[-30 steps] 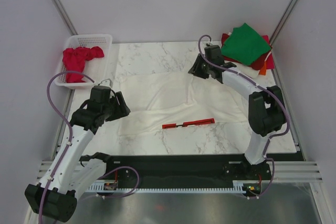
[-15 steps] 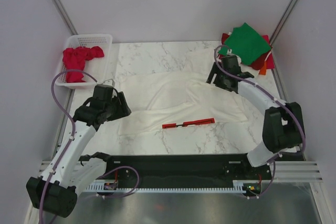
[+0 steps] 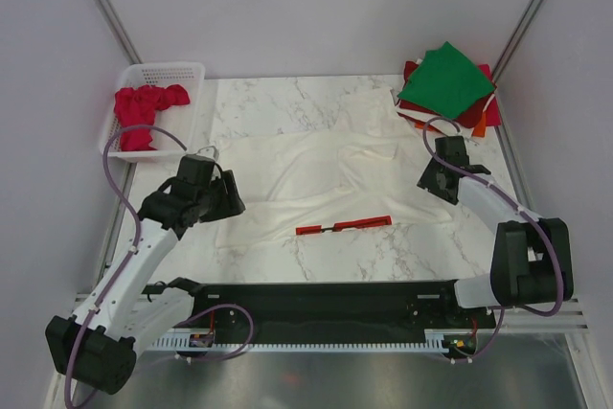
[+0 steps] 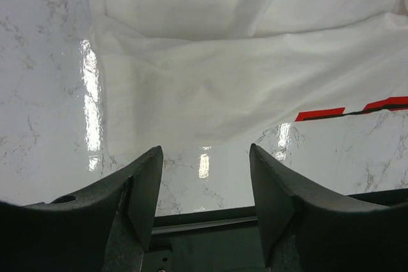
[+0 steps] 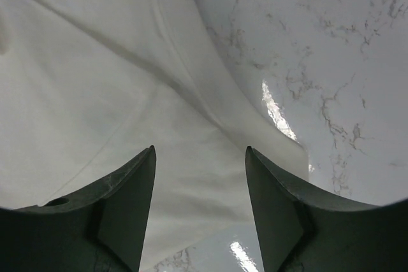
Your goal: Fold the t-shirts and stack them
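While both of my pincers hang over the cloth, the white lattice basket [image 3: 196, 74] sits at the far-left corner of the marble table [image 3: 287, 102] with a crumpled red t-shirt [image 3: 144, 112] inside it. At the far-right corner lies a pile of folded shirts: a green t-shirt [image 3: 448, 81] on top, with a dark-red one [image 3: 476, 114] and an orange one [image 3: 481, 127] poking out beneath. The large cream-white t-shirt [image 3: 316, 179] is spread, wrinkled, across the middle of the table between my two arms. A thin red strip [image 3: 343, 226] runs along its near edge (whether it is printed on the cloth I cannot tell). My left gripper [image 4: 205, 157] is spread wide with nothing in it, poised over the shirt's near-left edge. My right gripper [image 5: 199, 154] is likewise wide apart and empty, above the shirt's right side where a fold meets bare marble.
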### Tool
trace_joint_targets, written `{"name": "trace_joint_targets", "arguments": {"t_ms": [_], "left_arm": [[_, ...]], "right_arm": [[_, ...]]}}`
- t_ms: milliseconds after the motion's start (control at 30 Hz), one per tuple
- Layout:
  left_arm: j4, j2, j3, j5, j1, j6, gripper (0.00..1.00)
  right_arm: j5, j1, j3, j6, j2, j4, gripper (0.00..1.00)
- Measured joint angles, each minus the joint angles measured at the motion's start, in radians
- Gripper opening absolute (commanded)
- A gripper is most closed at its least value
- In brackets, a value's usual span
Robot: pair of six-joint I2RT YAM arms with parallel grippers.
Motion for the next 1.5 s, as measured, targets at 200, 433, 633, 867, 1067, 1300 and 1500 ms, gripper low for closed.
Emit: {"name": "trace_joint_targets", "arguments": {"t_ms": [200, 433, 633, 867, 1067, 1300, 1500], "left_arm": [[0.000, -0.002, 0.000, -0.002, -0.030, 0.000, 0.64], [0.000, 0.005, 0.000, -0.006, -0.037, 0.000, 0.66], [-0.002, 0.075, 0.000, -0.032, -0.055, -0.016, 0.74], [-0.016, 0.229, -0.002, -0.046, -0.068, -0.093, 0.72], [0.001, 0.297, -0.065, -0.076, -0.095, -0.197, 0.72], [0.037, 0.315, -0.147, -0.117, -0.102, -0.281, 0.64], [0.089, 0.333, -0.200, -0.154, -0.102, -0.317, 0.31]], "right_arm": [[0.010, -0.014, -0.037, 0.000, 0.007, 0.000, 0.65], [0.017, -0.014, -0.100, 0.000, 0.005, 0.005, 0.64], [0.015, -0.015, -0.150, 0.011, -0.088, -0.019, 0.66], [-0.036, -0.015, -0.196, 0.038, -0.143, -0.017, 0.42], [-0.101, -0.015, -0.216, 0.039, -0.147, -0.018, 0.10], [-0.147, -0.015, -0.225, 0.040, -0.226, -0.031, 0.00], [-0.132, -0.016, -0.213, 0.042, -0.338, -0.095, 0.00]]}}
